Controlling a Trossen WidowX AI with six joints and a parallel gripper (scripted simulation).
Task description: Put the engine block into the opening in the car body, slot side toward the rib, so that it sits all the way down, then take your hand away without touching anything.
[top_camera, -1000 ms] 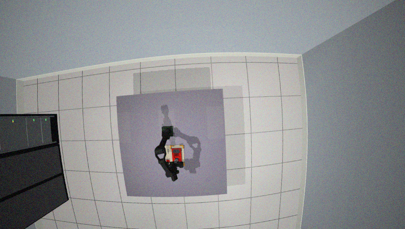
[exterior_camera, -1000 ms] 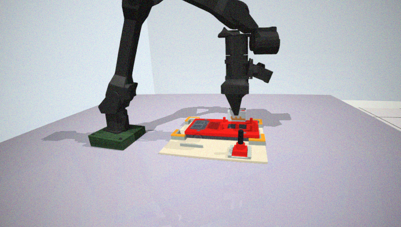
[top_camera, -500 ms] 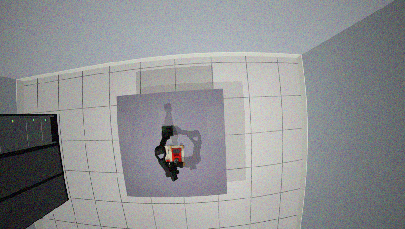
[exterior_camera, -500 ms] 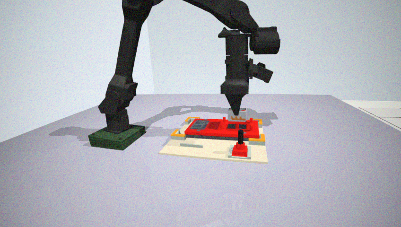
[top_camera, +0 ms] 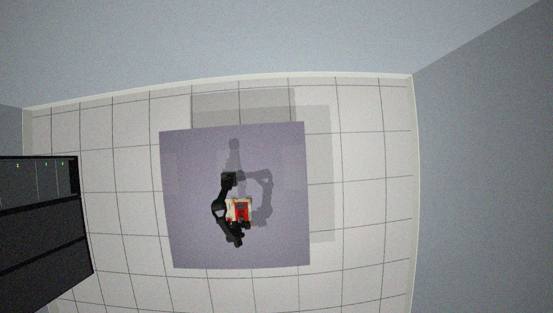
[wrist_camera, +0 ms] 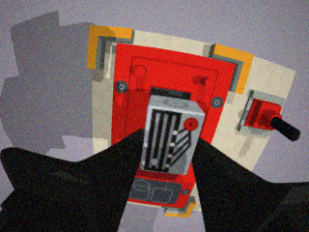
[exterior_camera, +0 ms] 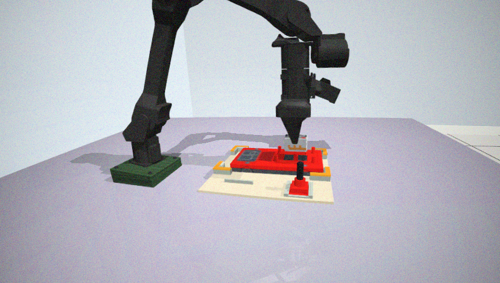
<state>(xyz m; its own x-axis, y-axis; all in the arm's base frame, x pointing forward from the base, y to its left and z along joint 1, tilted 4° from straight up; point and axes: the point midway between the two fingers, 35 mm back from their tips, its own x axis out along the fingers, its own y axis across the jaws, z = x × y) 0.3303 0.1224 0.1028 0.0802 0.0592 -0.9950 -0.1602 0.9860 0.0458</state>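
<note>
The red car body (exterior_camera: 266,159) (wrist_camera: 131,100) (top_camera: 241,210) lies flat on a cream base plate (exterior_camera: 259,187) (wrist_camera: 266,84), held by orange corner brackets. My gripper (exterior_camera: 293,137) (wrist_camera: 169,138) is shut on the grey engine block (wrist_camera: 169,135) (exterior_camera: 298,143), whose top has dark slots and a red mark. The block hangs just above the car body's far side, over a dark opening (wrist_camera: 170,95) whose edge shows behind it. The fingers hide the block's sides.
A red mount with a black upright peg (exterior_camera: 299,173) (wrist_camera: 273,123) stands on the base plate's near right. The arm's green base (exterior_camera: 146,170) sits to the left. A dark cabinet (top_camera: 38,224) stands off the table in the overhead view.
</note>
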